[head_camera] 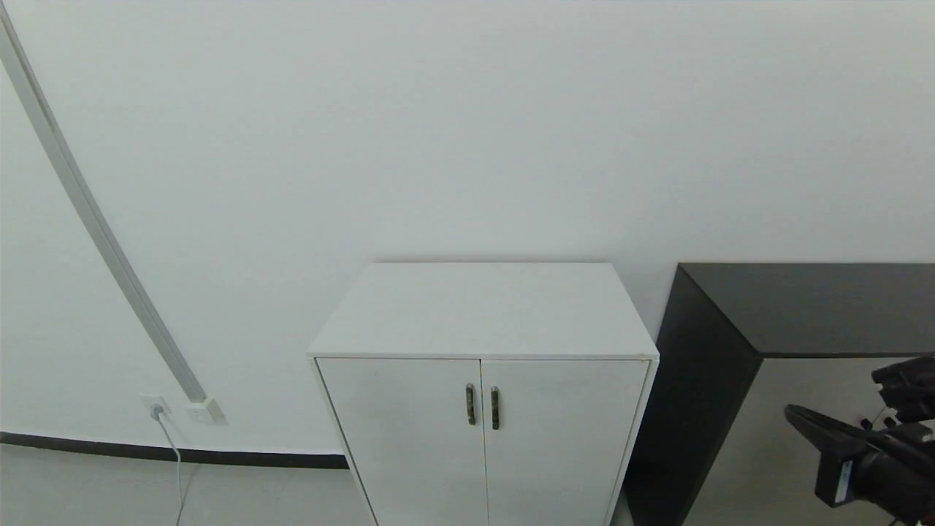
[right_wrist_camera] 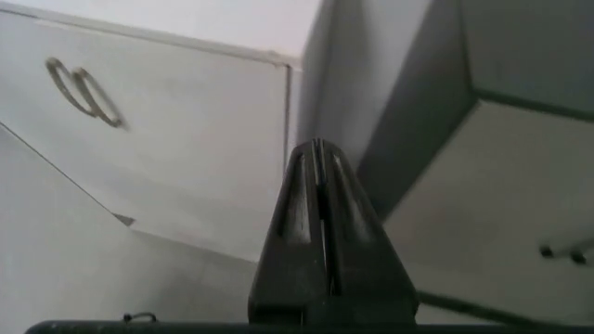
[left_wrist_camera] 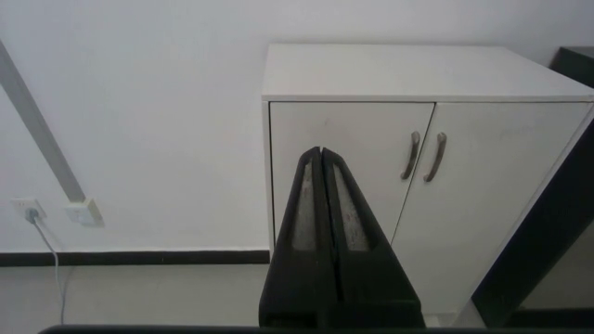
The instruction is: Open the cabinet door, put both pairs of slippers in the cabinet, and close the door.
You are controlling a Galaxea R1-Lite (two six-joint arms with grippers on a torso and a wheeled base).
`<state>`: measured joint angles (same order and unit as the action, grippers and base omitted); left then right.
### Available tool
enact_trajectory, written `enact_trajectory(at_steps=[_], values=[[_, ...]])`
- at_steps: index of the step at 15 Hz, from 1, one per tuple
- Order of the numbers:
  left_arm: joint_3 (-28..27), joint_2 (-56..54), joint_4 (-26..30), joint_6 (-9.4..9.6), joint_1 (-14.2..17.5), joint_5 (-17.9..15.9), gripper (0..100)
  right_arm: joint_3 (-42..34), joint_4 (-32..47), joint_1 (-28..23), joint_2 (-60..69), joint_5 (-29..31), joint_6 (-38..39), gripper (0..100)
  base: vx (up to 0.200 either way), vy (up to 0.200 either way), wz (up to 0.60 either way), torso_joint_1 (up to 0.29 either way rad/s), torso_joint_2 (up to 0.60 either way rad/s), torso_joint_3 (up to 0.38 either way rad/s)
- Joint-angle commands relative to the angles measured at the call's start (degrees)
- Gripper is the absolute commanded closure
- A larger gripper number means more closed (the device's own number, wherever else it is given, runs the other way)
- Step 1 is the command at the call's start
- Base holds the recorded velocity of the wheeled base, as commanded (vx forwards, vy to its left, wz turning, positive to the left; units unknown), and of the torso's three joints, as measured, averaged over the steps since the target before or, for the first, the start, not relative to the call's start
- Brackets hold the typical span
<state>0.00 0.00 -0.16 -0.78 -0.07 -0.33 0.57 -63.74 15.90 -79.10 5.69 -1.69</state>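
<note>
A white two-door cabinet [head_camera: 482, 365] stands against the wall with both doors closed; two dark handles [head_camera: 482, 406] sit side by side at the middle seam. In the left wrist view the cabinet [left_wrist_camera: 418, 139] lies ahead and my left gripper [left_wrist_camera: 321, 153] is shut, empty, some way in front of the left door. My right gripper [head_camera: 792, 413] hangs low at the right, beside the black cabinet, shut and empty. In the right wrist view the right gripper [right_wrist_camera: 318, 147] points at the white cabinet's right edge, with the handles [right_wrist_camera: 83, 88] off to one side.
A black cabinet [head_camera: 803, 307] stands close to the white cabinet's right side. At the left a grey conduit [head_camera: 95, 219] runs down the wall to sockets [head_camera: 182, 409] with a cable [head_camera: 175, 467] plugged in. Open floor lies left of the cabinet.
</note>
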Motion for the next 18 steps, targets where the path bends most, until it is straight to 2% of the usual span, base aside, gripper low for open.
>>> enact_trajectory(at_steps=[1, 4, 5, 6, 7, 9, 13, 18], values=[[0.0, 0.0, -0.02, -0.01, -0.01, -0.02, 100, 0.75, 13.65, -1.48, 18.2, -0.16, -0.06, 100, 0.0, 0.0, 0.0, 0.0, 0.0, 0.0], [0.0, 0.0, -0.02, 0.08, -0.01, -0.02, 100, 5.49, 38.34, -1.39, 36.13, -0.86, 0.02, 100, 0.0, 0.0, 0.0, 0.0, 0.0, 0.0], [0.0, 0.0, -0.02, 0.08, -0.01, -0.02, 100, 6.9, 45.38, -1.39, 41.05, -1.83, 0.11, 100, 0.0, 0.0, 0.0, 0.0, 0.0, 0.0], [0.0, 0.09, -0.02, 0.08, -0.01, -0.02, 100, 7.6, 48.72, -1.39, 43.51, -2.27, 0.02, 100, 0.0, 0.0, 0.0, 0.0, 0.0, 0.0], [0.0, 0.0, -0.02, 0.08, -0.01, -0.02, 100, 9.18, 56.36, -1.39, 48.69, -3.06, 0.11, 100, 0.0, 0.0, 0.0, 0.0, 0.0, 0.0], [0.0, 0.0, -0.02, -0.01, -0.01, -0.02, 100, 9.18, 60.23, -1.22, 52.47, -3.41, 0.11, 100, 0.0, 0.0, 0.0, 0.0, 0.0, 0.0], [0.0, 0.0, -0.02, -0.01, -0.01, -0.02, 100, 2.59, 60.32, -1.13, 57.92, -5.87, 0.73, 100, 0.0, 0.0, 0.0, 0.0, 0.0, 0.0], [0.0, 0.0, -0.02, -0.01, -0.01, -0.02, 100, -0.49, 60.67, -1.13, 60.56, -9.21, 0.73, 100, 0.0, 0.0, 0.0, 0.0, 0.0, 0.0]])
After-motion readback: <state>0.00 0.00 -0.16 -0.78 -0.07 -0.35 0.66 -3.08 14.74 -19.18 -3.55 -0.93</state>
